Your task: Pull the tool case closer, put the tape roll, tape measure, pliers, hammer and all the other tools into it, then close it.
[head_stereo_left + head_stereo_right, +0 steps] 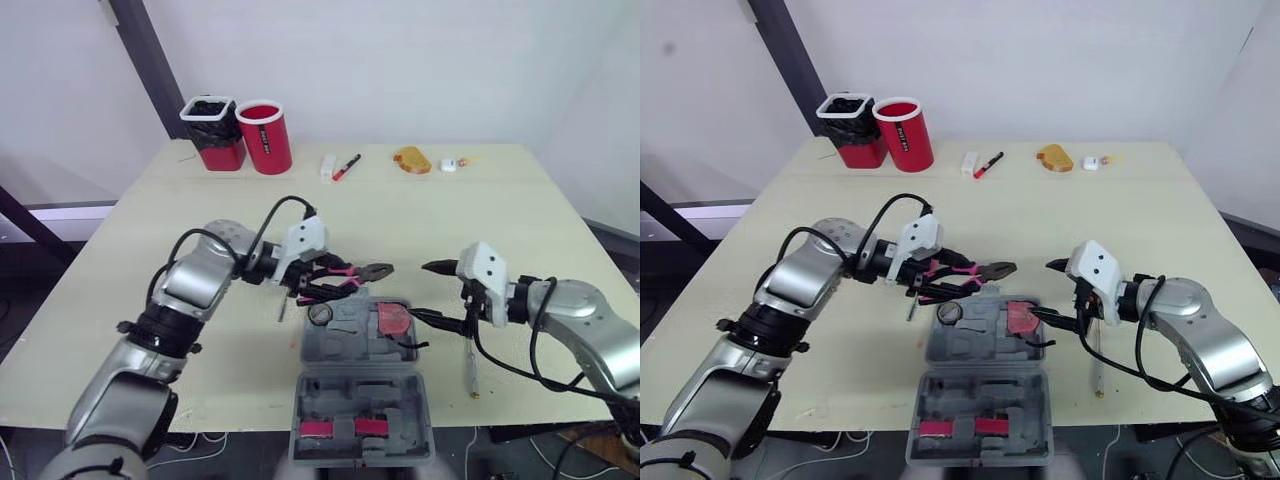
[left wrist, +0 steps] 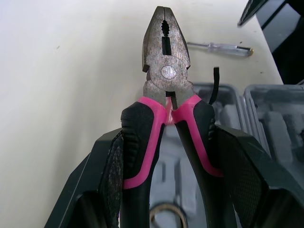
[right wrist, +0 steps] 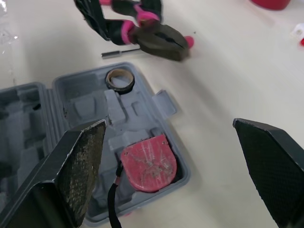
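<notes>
The grey tool case point(image 1: 345, 400) lies open at the table's front centre. In its far half sit the tape roll point(image 1: 320, 313) and the red tape measure point(image 1: 393, 320), whose black strap trails out. My left gripper point(image 1: 325, 280) is shut on the pink-and-black handles of the pliers point(image 1: 358, 272), holding them just above the case's far left corner with the nose pointing right. My right gripper point(image 1: 428, 292) stands open over the case's right edge, above the tape measure point(image 3: 148, 164), with nothing between its fingers point(image 3: 80, 161).
A clear-handled screwdriver point(image 1: 470, 365) lies on the table right of the case. A small metal tool point(image 1: 281, 305) lies left of it. At the far edge stand a black-lined bin point(image 1: 213, 132), a red cup point(image 1: 265, 136), a marker point(image 1: 346, 166) and small items point(image 1: 412, 159).
</notes>
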You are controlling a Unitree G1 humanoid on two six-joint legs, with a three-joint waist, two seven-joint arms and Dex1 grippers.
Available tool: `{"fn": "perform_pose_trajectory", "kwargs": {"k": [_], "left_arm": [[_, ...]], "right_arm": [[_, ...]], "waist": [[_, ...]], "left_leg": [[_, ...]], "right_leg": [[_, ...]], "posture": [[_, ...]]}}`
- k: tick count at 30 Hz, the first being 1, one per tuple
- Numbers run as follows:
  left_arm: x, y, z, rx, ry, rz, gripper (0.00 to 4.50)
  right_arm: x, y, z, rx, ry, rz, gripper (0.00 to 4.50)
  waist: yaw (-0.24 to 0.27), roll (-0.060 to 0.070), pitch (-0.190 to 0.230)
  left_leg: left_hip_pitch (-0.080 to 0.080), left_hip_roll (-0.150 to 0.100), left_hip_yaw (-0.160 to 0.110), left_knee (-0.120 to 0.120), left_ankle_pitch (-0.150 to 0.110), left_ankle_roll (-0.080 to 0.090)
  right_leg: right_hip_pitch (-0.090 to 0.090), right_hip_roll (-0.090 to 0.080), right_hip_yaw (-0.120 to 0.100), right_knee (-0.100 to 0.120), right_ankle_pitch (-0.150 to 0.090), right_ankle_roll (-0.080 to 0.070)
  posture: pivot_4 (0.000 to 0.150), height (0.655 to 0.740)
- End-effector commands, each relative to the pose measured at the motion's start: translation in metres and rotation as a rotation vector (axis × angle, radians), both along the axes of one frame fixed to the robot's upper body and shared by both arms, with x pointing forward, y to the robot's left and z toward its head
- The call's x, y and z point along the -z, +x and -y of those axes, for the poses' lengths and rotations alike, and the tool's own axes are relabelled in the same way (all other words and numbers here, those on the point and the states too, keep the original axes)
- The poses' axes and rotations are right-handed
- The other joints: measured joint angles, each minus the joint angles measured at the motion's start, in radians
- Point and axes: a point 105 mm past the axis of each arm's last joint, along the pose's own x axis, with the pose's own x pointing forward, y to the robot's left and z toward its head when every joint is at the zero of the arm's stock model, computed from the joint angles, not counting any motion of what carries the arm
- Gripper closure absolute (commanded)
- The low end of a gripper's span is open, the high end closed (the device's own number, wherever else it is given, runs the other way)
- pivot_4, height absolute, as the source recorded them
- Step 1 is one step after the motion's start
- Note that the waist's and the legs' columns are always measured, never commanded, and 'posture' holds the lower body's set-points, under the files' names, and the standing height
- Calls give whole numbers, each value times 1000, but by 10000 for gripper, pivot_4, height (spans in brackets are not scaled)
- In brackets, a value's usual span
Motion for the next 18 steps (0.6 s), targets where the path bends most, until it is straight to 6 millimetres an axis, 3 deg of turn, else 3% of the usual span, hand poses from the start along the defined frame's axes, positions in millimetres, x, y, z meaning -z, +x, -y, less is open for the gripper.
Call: {"fn": "perform_pose_trajectory", "kwargs": {"k": [1,18], "left_arm": [[-7,-4,17,116,13,39,19669],[1,-2,39,204,53,-21,19669]], "right_arm": [[-11,-4,-15,-73,-41,22,0],[-5,1,-42,-199,-254,58,0]], "waist": [[0,0,0],[0,0,1]], "left_leg": [[0,0,0,0,0,0],[-1,0,0,1,0,0]], "right_leg": [[0,0,0,0,0,0],[-1,0,0,0,0,0]], "posture": [[1500,7400],[1500,7400]]}}
